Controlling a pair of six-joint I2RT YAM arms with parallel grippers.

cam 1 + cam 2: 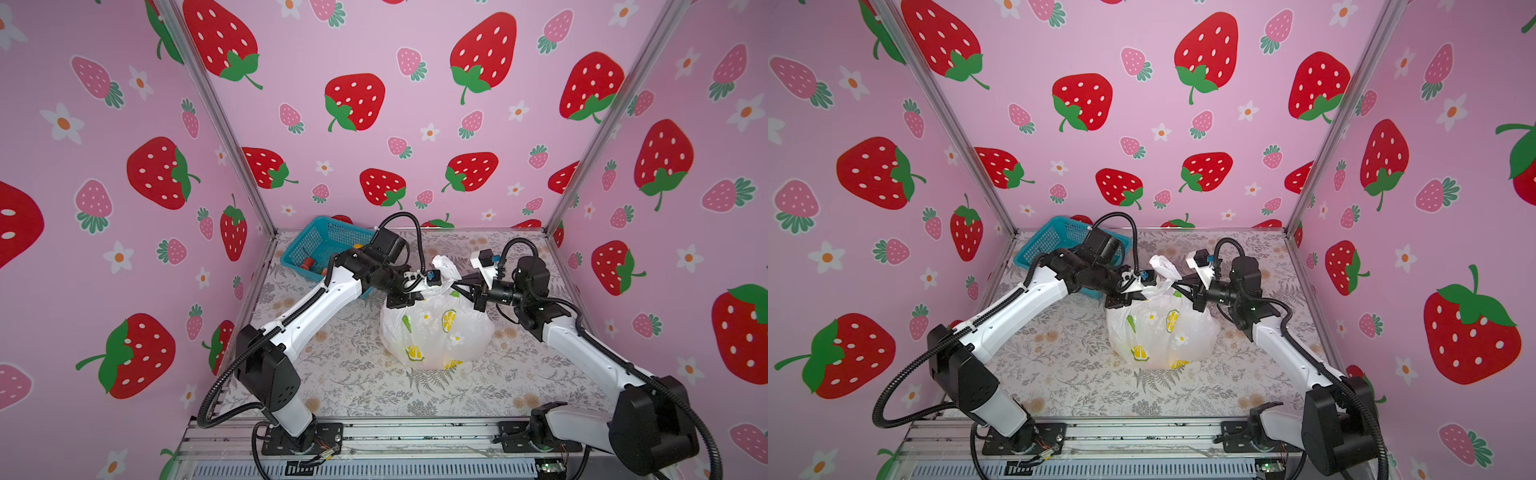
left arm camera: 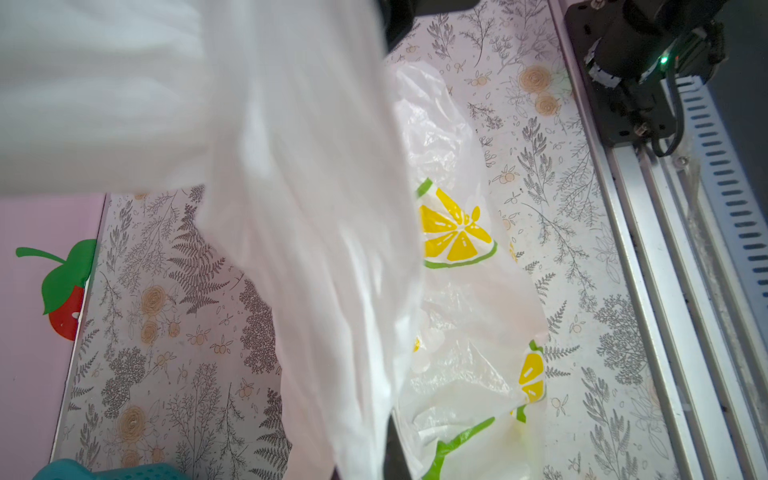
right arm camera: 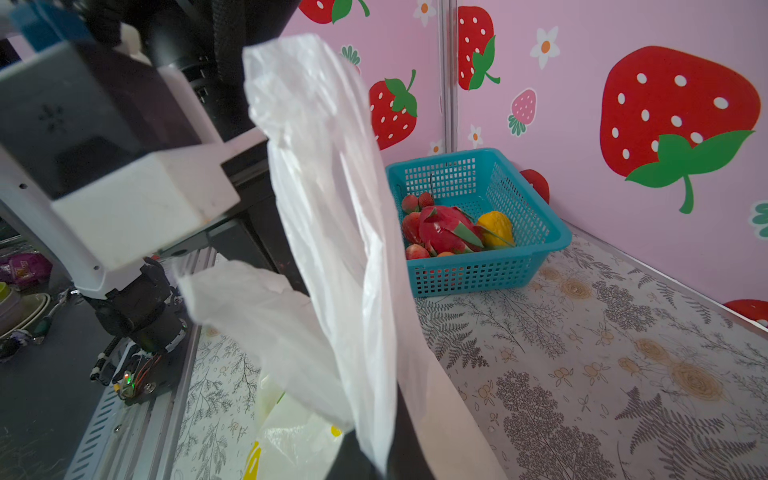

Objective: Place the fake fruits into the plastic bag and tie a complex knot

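The plastic bag (image 1: 436, 332) stands bulging mid-table in both top views, printed with lemon slices. My left gripper (image 1: 409, 298) is shut on one handle strip (image 2: 316, 249) at the bag's top left. My right gripper (image 1: 463, 287) is shut on the other strip (image 3: 332, 208) at the top right. One strip end (image 1: 446, 266) stands up between them. The knot is out of view. Fake fruits lie in the teal basket (image 3: 478, 274): a pink dragon fruit (image 3: 446, 228), a yellow lemon (image 3: 496, 226) and round reddish ones. What the bag holds shows only dimly.
The teal basket (image 1: 320, 241) sits at the back left corner, partly behind my left arm. Pink strawberry-print walls close the table on three sides. An aluminium rail (image 1: 374, 436) with both arm bases runs along the front edge.
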